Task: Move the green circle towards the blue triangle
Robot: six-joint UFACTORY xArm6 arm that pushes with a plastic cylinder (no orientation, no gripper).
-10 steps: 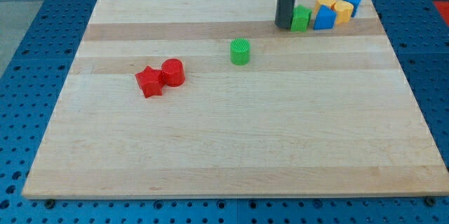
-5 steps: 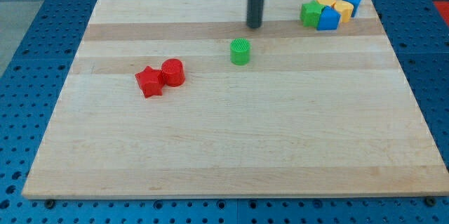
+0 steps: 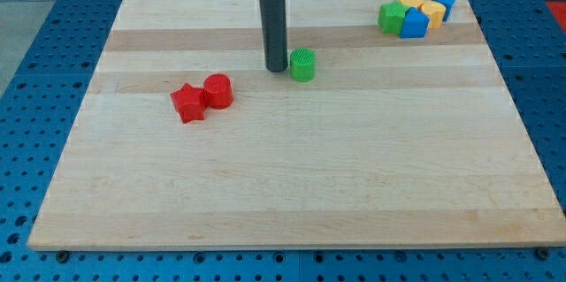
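Note:
The green circle (image 3: 302,64) stands a little above the middle of the wooden board (image 3: 292,185). My tip (image 3: 276,68) is just to its left, very close to it or touching it. The blue triangle (image 3: 412,23) sits in a cluster at the view's top right, far to the right of the green circle.
The top-right cluster also holds a green block (image 3: 390,16), two yellow blocks (image 3: 413,2) (image 3: 432,12) and a blue block (image 3: 444,3). A red star (image 3: 188,102) and a red cylinder (image 3: 218,91) sit together at the view's left.
My tip has moved from beside the top-right cluster leftward and down to the left side of the green circle. The green block in the cluster shifted slightly right early on. The green circle has not moved.

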